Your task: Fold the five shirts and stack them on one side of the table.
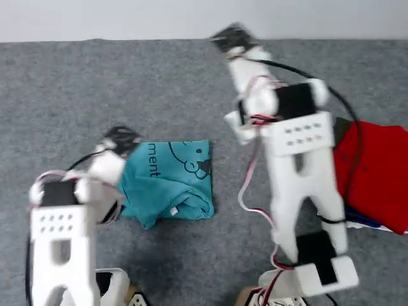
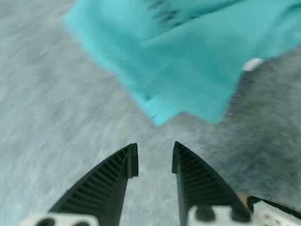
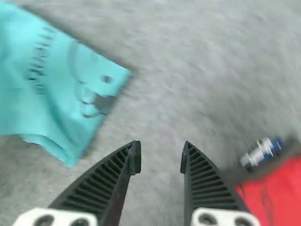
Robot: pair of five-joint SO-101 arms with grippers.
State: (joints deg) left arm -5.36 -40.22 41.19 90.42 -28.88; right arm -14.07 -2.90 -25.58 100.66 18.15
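A: So, why is the teal shirt (image 1: 171,182) lying mid-table rather than over at the side?

B: It looks folded into a rough square, print up, one lower corner bunched; my guess is it waits to be tidied or carried across; the red shirt (image 1: 376,172) lies at the right edge of the table (image 1: 95,89), a strip of blue showing beneath it, so that side seems chosen for stacking.

A: And the left gripper (image 2: 150,162)?

B: Low over the grey surface, just beside the teal shirt's left edge, not touching it; jaws parted a little, nothing between them; the fabric's nearest corner lies just ahead of the tips.

A: The right gripper (image 3: 161,157)?

B: Raised toward the table's far side, well apart from the teal shirt; jaws likewise slightly open and empty; teal to one side of it, red to the other.
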